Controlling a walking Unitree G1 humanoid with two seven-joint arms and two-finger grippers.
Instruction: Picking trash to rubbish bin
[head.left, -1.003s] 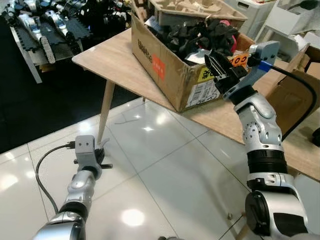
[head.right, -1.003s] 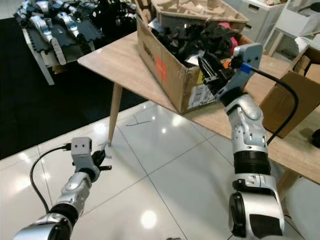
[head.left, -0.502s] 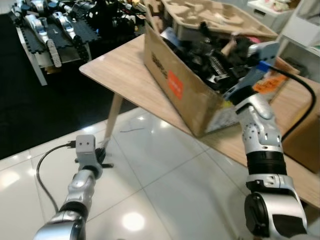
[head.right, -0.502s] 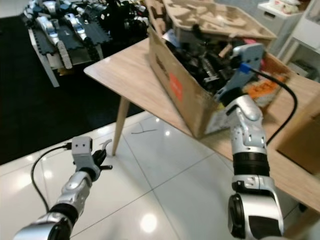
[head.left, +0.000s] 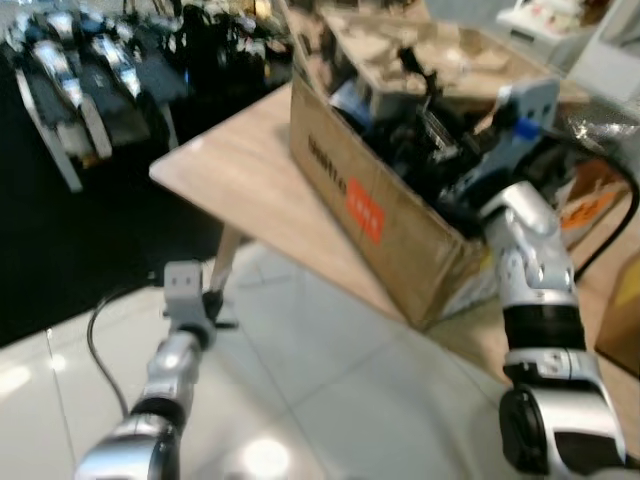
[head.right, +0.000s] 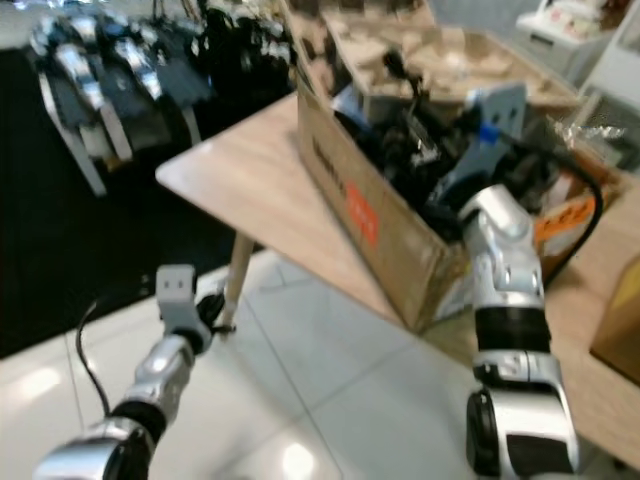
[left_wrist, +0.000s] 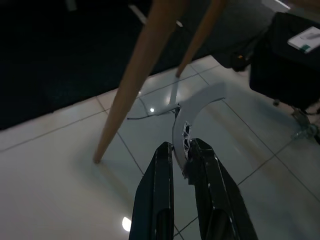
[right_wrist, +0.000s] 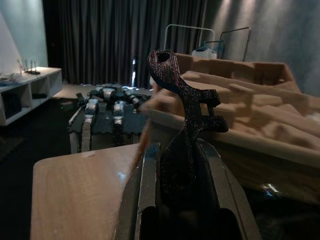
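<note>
- Up front, in the head views, a cardboard box (head.left: 380, 215) sits on a wooden table (head.left: 240, 175); its side bears dark lettering and an orange patch, too blurred to read.
- Above the box's jumbled contents, the right gripper (head.left: 425, 85) holds a black part.
- Low beside a table leg (head.right: 236, 290), the left gripper (head.right: 212, 308) hangs over white floor tiles.
- Left wrist view: fingers (left_wrist: 159, 187) pinch a thin, curved grey strip (left_wrist: 192, 112), possibly plastic.
- Right wrist view: the black plastic piece (right_wrist: 186, 135) stands clamped between the fingers.
</note>
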